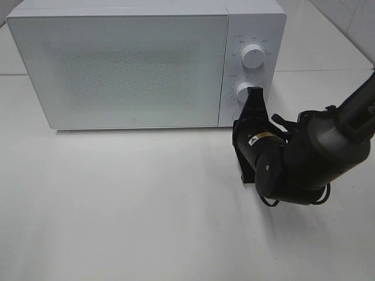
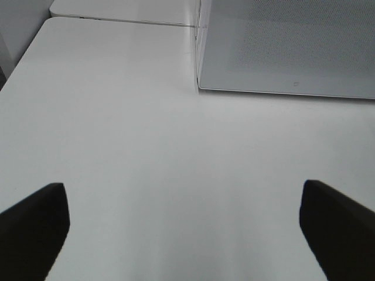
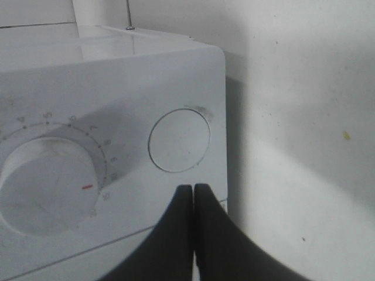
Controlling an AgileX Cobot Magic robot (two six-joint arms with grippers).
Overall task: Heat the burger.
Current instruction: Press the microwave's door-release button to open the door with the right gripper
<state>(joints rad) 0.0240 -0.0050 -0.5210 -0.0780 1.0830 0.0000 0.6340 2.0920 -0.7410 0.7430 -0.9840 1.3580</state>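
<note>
Burger: not visible in any view, so its look and location can't be told. Microwave [image 1: 117,64] sits at the back of the white tabletop [image 1: 146,205], door shut, dotted door panel opaque.

Right gripper [image 1: 256,89] is fully closed, holding nothing, with its tip at the control panel by the lower knob [image 1: 241,92]; the upper knob [image 1: 252,57] is clear of it. In the right wrist view the 2 closed fingers [image 3: 186,202] point at a round flush button [image 3: 179,140] next to the numbered dial with a red mark [image 3: 44,181]. The tip is just beside the button rim; contact can't be told.

Left gripper [image 2: 183,193] is wide open and empty over bare tabletop, near the microwave's front corner [image 2: 198,88].
</note>
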